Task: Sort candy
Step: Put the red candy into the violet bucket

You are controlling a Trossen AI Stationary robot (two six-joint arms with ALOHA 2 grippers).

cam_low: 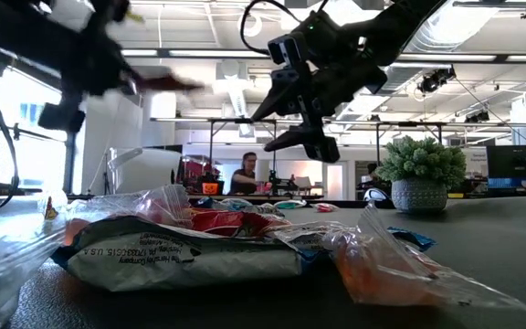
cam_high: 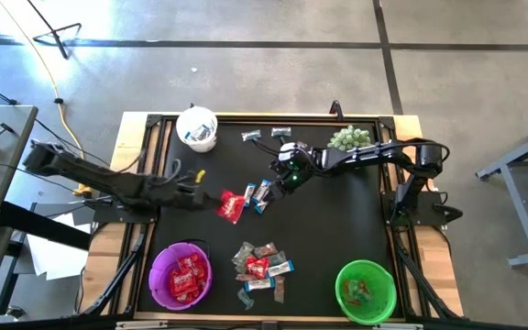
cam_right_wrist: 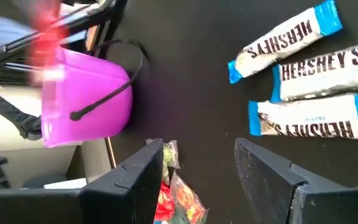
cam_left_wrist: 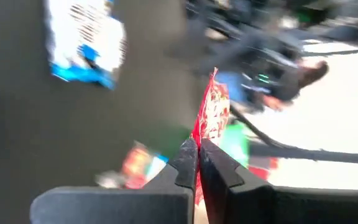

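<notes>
Starting on the left: the left gripper (cam_high: 211, 199) is clamped on a red candy packet (cam_high: 231, 206), held well above the black mat (cam_high: 337, 229) mid-table. In the left wrist view the packet (cam_left_wrist: 211, 115) hangs from one edge, pinched between the closed fingertips (cam_left_wrist: 188, 155). The purple bucket (cam_high: 181, 276) at the front-left corner already has red packets in it, so that looks like where this one goes. Since the grip is just on an edge, I'd swing it over slow and only let go once it's well inside the rim, otherwise it could flutter out.

Middle of the mat there's a loose pile of mixed candy (cam_high: 262, 266), plus some blue-and-white Hershey's bars (cam_high: 262, 192) under the right gripper (cam_high: 280, 181). That one hovers with its jaws wide open and nothing in them; the right wrist view shows the bars (cam_right_wrist: 309, 81) right beside its fingers.

Far right: a green bucket (cam_high: 366, 291) at the front, a potted plant (cam_high: 348, 138) at the back.
</notes>
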